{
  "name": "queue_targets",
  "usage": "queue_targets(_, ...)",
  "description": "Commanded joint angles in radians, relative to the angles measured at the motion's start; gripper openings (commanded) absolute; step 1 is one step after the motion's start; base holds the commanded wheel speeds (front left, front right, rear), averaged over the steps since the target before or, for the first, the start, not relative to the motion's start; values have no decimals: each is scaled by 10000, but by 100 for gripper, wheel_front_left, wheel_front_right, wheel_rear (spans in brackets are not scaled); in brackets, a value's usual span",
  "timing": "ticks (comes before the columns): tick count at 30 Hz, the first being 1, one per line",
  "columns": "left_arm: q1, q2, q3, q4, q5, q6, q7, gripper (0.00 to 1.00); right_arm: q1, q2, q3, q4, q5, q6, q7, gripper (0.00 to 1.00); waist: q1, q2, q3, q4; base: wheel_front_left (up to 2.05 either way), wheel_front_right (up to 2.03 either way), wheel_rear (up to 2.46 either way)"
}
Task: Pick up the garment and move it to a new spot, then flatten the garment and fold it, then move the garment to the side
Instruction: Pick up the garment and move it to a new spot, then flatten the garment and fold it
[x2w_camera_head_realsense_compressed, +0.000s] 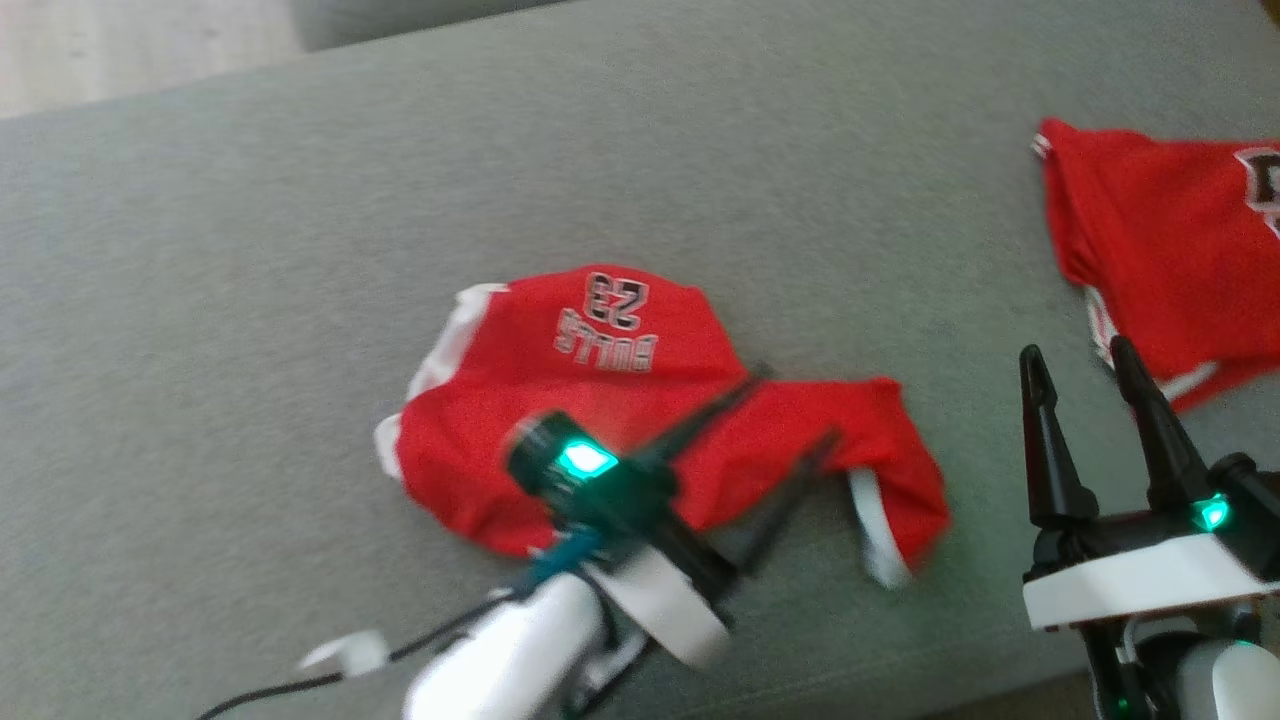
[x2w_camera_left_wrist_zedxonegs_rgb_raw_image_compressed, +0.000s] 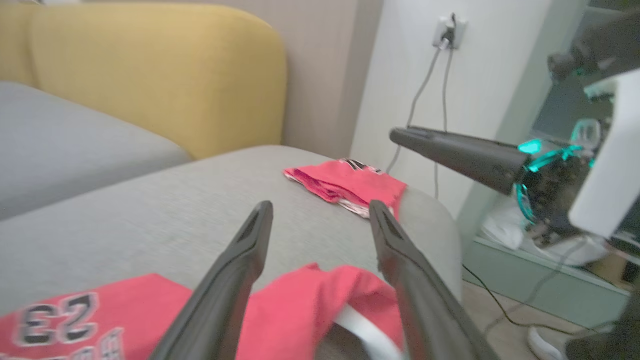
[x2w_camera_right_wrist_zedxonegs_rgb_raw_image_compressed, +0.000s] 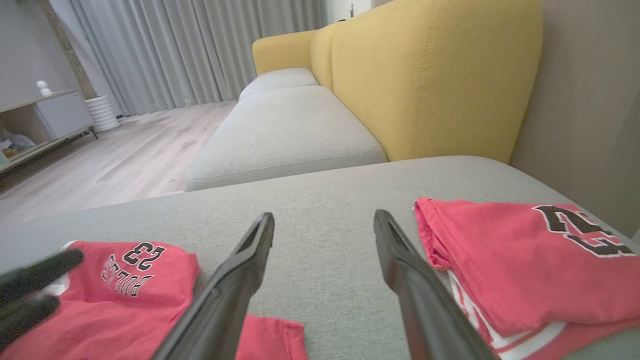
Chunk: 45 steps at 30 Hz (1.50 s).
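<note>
Now | left gripper (x2w_camera_head_realsense_compressed: 797, 408) spread over garment (x2w_camera_head_realsense_compressed: 470, 450), seemingly apart | right gripper (x2w_camera_head_realsense_compressed: 1075, 348) nearly level

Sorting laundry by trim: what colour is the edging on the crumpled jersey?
White, on the red jersey; clearest in the head view.

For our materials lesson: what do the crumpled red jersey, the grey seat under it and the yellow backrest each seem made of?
Crumpled red jersey: thin soft fabric, probably synthetic sportswear knit; it bunches in loose folds, with white trim.
Grey seat: matte woven upholstery, finely flecked, likely padded given its rounded edge.
Yellow backrest: matte upholstery cloth with a visible seam; fibre unclear.
</note>
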Motion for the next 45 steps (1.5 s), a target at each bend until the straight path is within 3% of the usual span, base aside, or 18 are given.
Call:
queue_targets(1,-19,178,537,-478,78,191,-227,100,-258,-72,185,-420,-98,-7,54,100,-1,0,-315,457,0,0,0)
queue_targets(8,339,1314,2562,-1279,-12,1691,-1126,100,-114,-136,151,-696,-198,-7,384,100,-1,0,-750,1466,0,0,0)
queue_targets(12,697,1979,3789,-1387,-250,2271,-1355,100,-50,-170,192,-782,-204,-7,526,100,-1,0,-911,1925,0,0,0)
queue_targets(20,1988,3077,5455,-1294,-1007,2520,-1458,100,120,-307,251,-791,-305,-7,742,100,-1,0,-1262,2456,0,0,0)
queue_targets(25,3098,3508,5643,-1431,-1401,2623,-879,100,452,-363,301,-739,-401,-7,900,100,-1,0,-1671,2476,0,0,0)
queue_targets(35,4565,3545,5223,-2376,-1216,3350,-122,100,1253,-244,240,-672,-339,-7,1147,100,-1,0,-2306,2230,0,0,0)
queue_targets(45,4803,3598,5152,-2711,-1269,3478,69,100,1383,-123,239,-871,-365,-7,1239,100,-1,0,-2307,2221,0,0,0)
